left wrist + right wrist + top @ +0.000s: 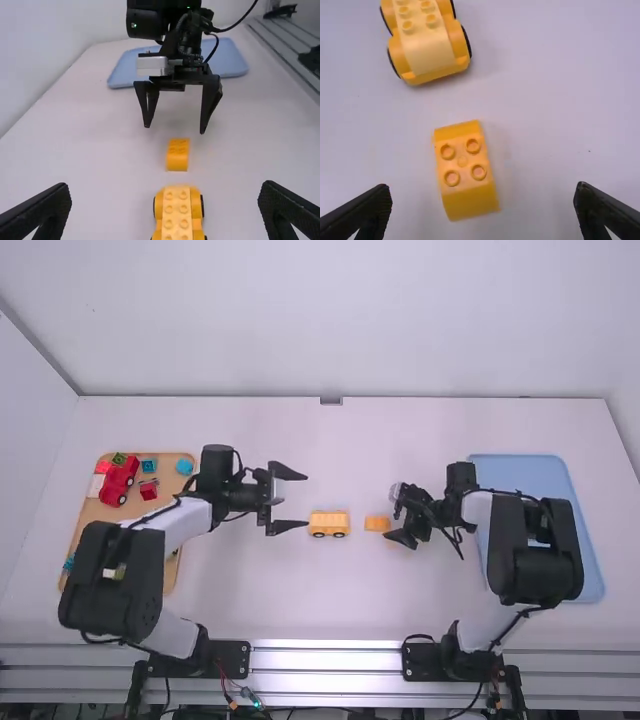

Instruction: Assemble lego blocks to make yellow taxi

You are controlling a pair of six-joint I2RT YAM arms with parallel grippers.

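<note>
– Where do the pieces sit?

– The yellow car base stands upright on the white table, near the middle. The yellow block lies just to its right, studs up, with a gap between them

– And the hands?

– Both empty, fingers spread. The left gripper is left of the car base; the right gripper is by the block, on its right side

– How should the block handle?

– Light and stiff, I'd judge, hard plastic and a bit slick. Hardly fragile, but a lopsided squeeze could twist it

– So where would you grip it?

– Across the flat near and far sides, low enough to leave its underside free to seat. I'd avoid the rounded left and right ends; pads could slide off those

– And the base?

– It has wheels, so it may roll left or right under a push. Better steady it across its near and far sides, below the studs, then press the block straight down
</note>
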